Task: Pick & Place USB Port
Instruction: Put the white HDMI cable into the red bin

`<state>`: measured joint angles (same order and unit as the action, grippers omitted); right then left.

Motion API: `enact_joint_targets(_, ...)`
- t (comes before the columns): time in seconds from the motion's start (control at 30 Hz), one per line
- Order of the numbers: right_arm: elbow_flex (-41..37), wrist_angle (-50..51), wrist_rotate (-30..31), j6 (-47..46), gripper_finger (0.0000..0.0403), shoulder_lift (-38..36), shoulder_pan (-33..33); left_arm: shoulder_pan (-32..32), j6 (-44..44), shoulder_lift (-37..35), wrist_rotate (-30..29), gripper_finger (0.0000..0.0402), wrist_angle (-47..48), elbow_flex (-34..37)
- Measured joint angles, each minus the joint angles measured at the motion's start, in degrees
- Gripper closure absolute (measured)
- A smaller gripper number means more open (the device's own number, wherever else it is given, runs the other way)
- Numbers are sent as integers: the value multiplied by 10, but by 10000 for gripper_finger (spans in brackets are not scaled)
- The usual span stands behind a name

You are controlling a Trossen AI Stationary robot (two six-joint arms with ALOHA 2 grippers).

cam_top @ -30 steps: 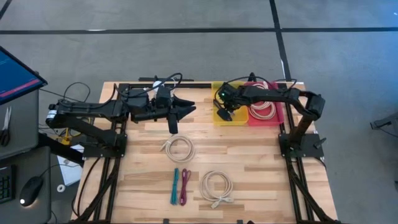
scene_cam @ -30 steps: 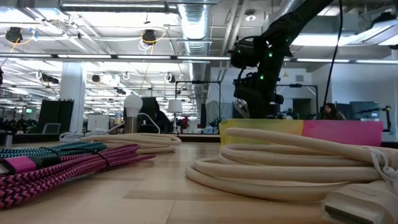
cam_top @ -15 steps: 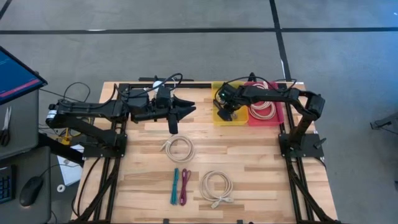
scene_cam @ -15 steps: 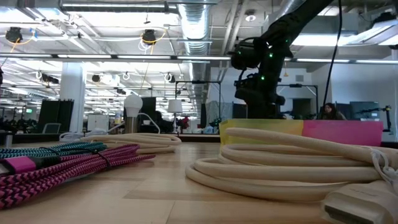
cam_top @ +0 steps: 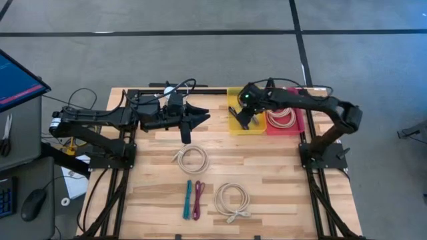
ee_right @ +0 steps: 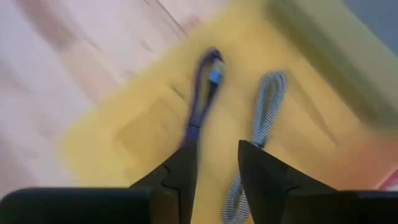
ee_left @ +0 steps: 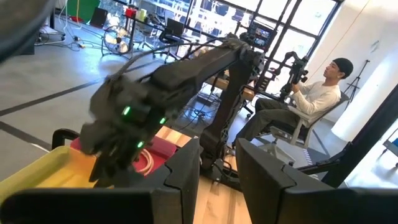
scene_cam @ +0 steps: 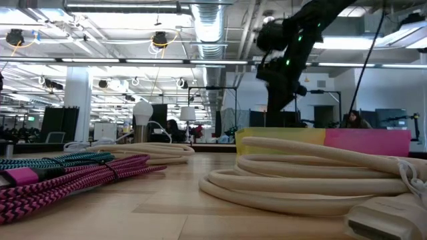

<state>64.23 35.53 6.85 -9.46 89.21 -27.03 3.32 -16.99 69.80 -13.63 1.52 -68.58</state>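
Right gripper [ee_right: 214, 168], jaws spread, is hovering over your shallow yellow plastic tray [ee_right: 149, 124]; purple braided cable [ee_right: 200, 106] lying inside risks snagging.

left gripper [cam_top: 200, 117]: fingers parted, empty, held level just left of centre.
right gripper [cam_top: 241, 122]: fingers parted, empty, pointing down just right of centre.

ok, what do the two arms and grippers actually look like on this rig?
Both arms are matte black, built of chunky jointed segments. The left arm has black cables looping over its back end and a white band at its elbow. The right arm shows green indicator lights near the wrist. Each gripper, left and right, has two dark, flat, angular fingers.
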Motion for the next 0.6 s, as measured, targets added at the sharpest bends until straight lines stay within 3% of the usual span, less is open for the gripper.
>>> enact_joint_targets(0.37,0,-37,-198,4,295,-156,31,0,0,0,1,298,0,0)
enact_joint_targets(0.6,0,-124,-234,4,295,-231,91,0,0,0,1,298,0,0)
